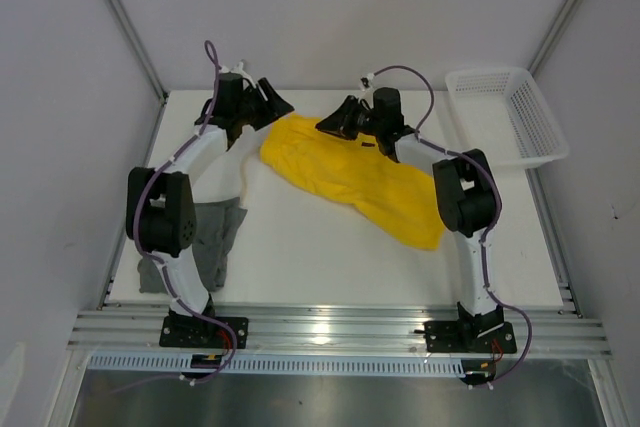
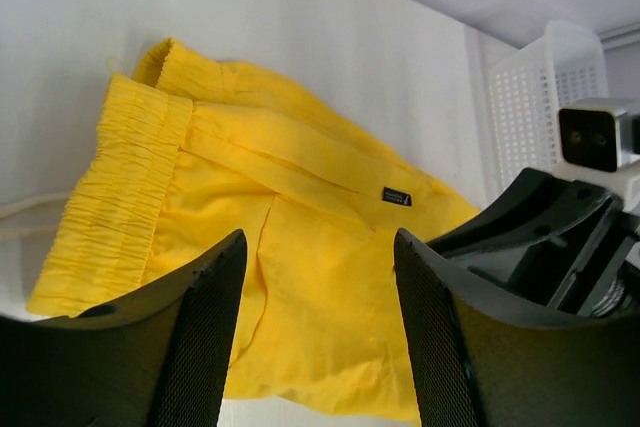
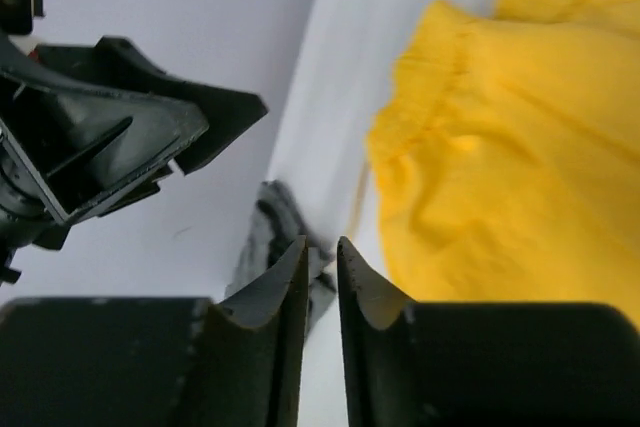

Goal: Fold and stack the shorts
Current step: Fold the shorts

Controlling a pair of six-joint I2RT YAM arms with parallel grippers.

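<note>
- The grey shorts (image 1: pixel 215 237) lay folded flat to the near left of the yellow shorts (image 1: pixel 345 172), well apart from them. They were partly under the left arm (image 1: pixel 165 217), at the left edge of the table (image 1: pixel 330 267).
- The left gripper (image 1: pixel 272 102) hovered just off the yellow shorts' far-left end, jaws apart and empty.
- The yellow shorts lay spread diagonally, with the gathered waistband (image 2: pixel 110 197) at the far left and the legs running near-right. A small dark tag (image 2: pixel 397 195) showed on top.
- They looked soft, light and limp, likely to sag and drag when lifted. Pinching the thicker waistband corners or a hem seemed the surest hold.
- The right gripper (image 1: pixel 335 125) hung over the yellow shorts' far edge, jaws only narrowly parted, nothing between them.
- Both grippers sat close together at that end, so room there was tight. Bare table on the near side of the yellow shorts offered space for folding.
- The basket (image 1: pixel 545 132) stood to the far right of the yellow shorts, apart from the cloth, by the table's right edge.
</note>
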